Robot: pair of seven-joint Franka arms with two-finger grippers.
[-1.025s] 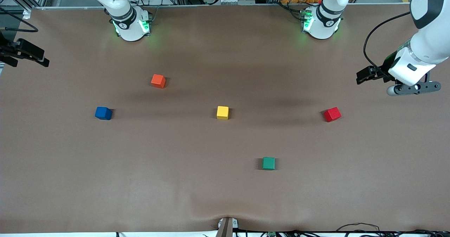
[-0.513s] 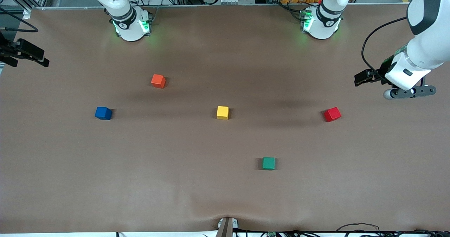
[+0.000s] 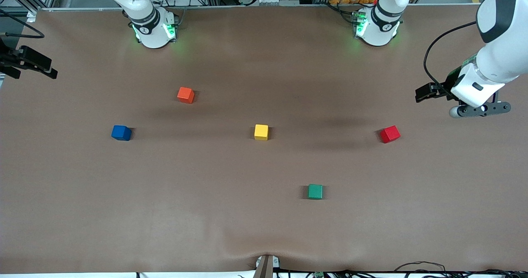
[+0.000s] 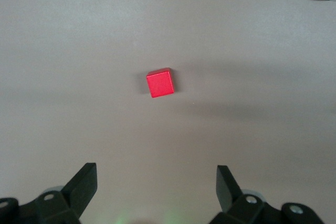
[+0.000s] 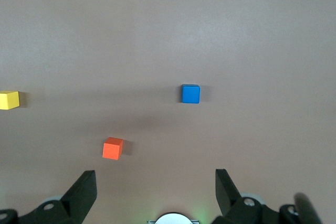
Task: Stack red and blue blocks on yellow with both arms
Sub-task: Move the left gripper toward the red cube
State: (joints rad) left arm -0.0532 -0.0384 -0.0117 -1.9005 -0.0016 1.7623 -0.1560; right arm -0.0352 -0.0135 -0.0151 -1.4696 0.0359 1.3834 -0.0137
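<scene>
The yellow cube point(image 3: 261, 132) sits near the table's middle. The red block point(image 3: 390, 134) lies toward the left arm's end, and the left wrist view shows it point(image 4: 160, 83) well ahead of the fingers. The blue block point(image 3: 121, 133) lies toward the right arm's end and appears in the right wrist view point(image 5: 190, 93). My left gripper point(image 3: 425, 93) hangs open and empty over the table's left-arm end, apart from the red block; its tips point(image 4: 156, 182) stand wide. My right gripper point(image 3: 39, 65) waits open and empty at the right arm's end, its tips point(image 5: 156, 182) spread.
An orange-red cube point(image 3: 185, 95) lies farther from the front camera than the blue block. A green cube point(image 3: 315, 191) lies nearer to the camera than the yellow one. A black cable point(image 3: 433, 47) loops beside the left hand.
The left hand has shifted a little toward the red block. The right arm and all cubes have stayed put.
</scene>
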